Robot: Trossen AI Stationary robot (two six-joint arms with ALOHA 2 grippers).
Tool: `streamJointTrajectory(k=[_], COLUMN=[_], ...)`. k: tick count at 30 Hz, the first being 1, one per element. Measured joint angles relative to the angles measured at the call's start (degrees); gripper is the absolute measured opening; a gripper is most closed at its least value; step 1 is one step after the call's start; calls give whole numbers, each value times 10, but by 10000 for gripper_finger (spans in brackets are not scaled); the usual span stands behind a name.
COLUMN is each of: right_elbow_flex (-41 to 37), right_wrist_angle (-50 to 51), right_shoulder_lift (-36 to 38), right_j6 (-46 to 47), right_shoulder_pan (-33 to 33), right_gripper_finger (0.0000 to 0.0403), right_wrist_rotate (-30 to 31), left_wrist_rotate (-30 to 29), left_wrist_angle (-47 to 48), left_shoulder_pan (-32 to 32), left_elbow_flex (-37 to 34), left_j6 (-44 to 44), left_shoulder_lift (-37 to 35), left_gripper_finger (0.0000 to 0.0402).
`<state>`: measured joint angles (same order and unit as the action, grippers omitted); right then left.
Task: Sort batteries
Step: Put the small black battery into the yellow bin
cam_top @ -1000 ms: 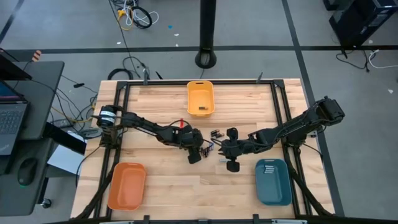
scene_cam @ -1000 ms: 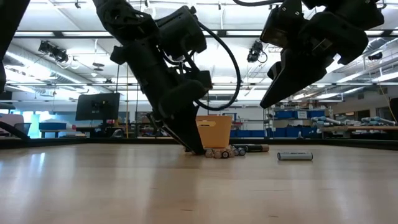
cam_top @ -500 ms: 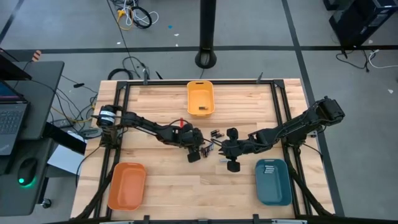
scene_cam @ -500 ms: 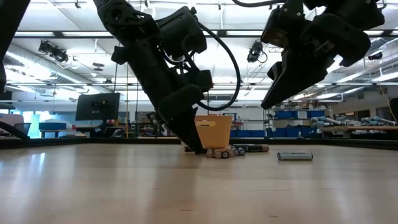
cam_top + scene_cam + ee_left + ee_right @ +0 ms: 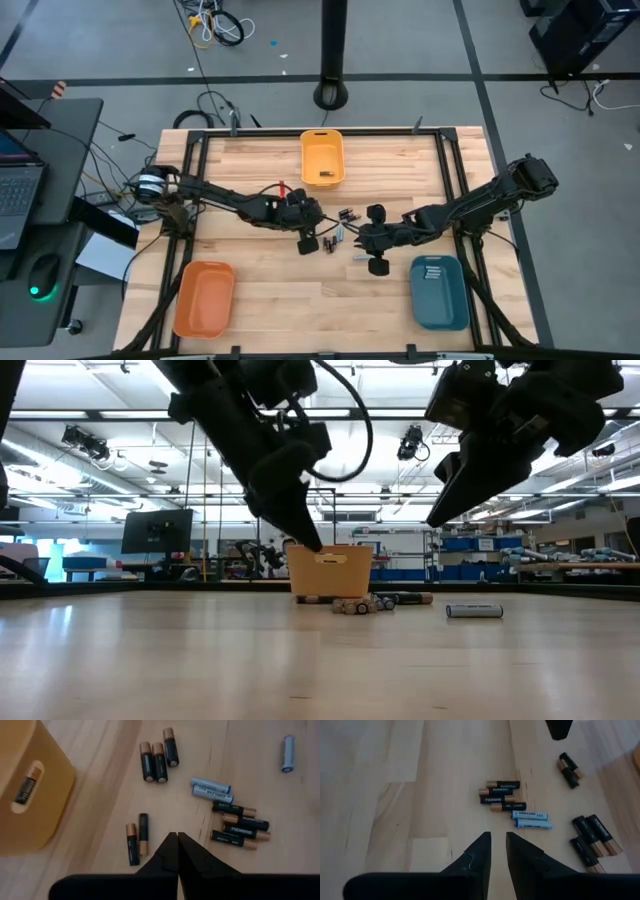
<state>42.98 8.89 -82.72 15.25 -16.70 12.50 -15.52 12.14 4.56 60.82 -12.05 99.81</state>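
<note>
On the left of the wooden tabletop [image 5: 250,300] near its front edge sits an orange bin [image 5: 204,298]. The left gripper [image 5: 177,851] hangs above the tabletop's middle with its jaws pressed together and nothing between them. Just past it the batteries [image 5: 235,824] lie loose on the wood: three black-and-copper ones side by side, a separate pair, two pale silvery-blue ones touching, a stack of four dark ones, and a lone pale one apart. A yellow bin [image 5: 322,158] at the back holds one dark battery. The right gripper [image 5: 498,851] hovers on the cluster's other side, its jaws a narrow gap apart, holding nothing. A teal bin [image 5: 439,291] sits front right.
</note>
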Motion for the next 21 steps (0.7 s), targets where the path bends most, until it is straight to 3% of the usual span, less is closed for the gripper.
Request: streamJointTrajectory(k=[9, 21], right_elbow_flex=[0, 0], right_wrist_angle=[-3, -6], right_shoulder_lift=[11, 11], right_j6=[8, 11], right_shoulder_pan=[-4, -4], right_gripper_finger=[79, 87], right_wrist_rotate=[0, 0], left_wrist_rotate=[3, -3], left_wrist_angle=[13, 29], left_shoulder_pan=[-1, -63], left_elbow_flex=[0, 0], left_j6=[0, 11], left_shoulder_lift=[-2, 22], left_gripper_finger=[26, 152])
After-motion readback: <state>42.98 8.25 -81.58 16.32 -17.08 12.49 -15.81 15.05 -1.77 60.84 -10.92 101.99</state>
